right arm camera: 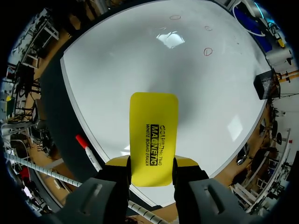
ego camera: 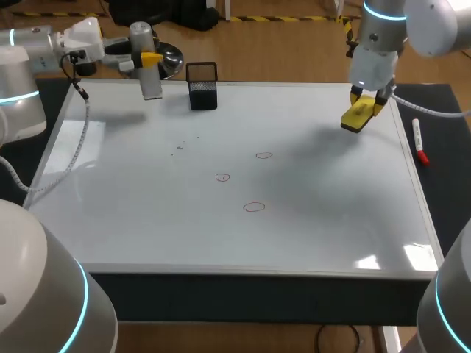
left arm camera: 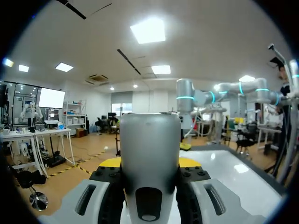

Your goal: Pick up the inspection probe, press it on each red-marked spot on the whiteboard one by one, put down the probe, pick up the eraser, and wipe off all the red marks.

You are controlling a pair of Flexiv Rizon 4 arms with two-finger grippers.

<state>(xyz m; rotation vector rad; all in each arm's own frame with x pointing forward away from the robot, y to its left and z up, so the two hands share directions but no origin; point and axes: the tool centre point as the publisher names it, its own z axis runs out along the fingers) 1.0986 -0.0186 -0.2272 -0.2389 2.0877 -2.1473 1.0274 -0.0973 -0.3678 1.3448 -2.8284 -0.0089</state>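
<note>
The grey cylindrical probe [ego camera: 149,79] stands upright over the whiteboard's [ego camera: 147,220] back left edge, with my left gripper [ego camera: 151,57] shut on it. In the left wrist view the probe [left arm camera: 149,144] fills the gap between the yellow-tipped fingers [left arm camera: 189,161]. My right gripper [ego camera: 366,98] hangs above the board's back right part, shut on the yellow eraser [ego camera: 357,115]. The eraser [right arm camera: 153,140] sticks out ahead of the right gripper [right arm camera: 152,164]. Three small red circles [ego camera: 263,155] [ego camera: 222,177] [ego camera: 254,207] lie near the board's middle, apart from both grippers.
A black mesh pen holder [ego camera: 202,85] stands at the board's back edge, right of the probe. A red-capped marker [ego camera: 419,141] lies on the dark mat beside the board's right edge, also seen beside the right gripper as the marker [right arm camera: 88,151].
</note>
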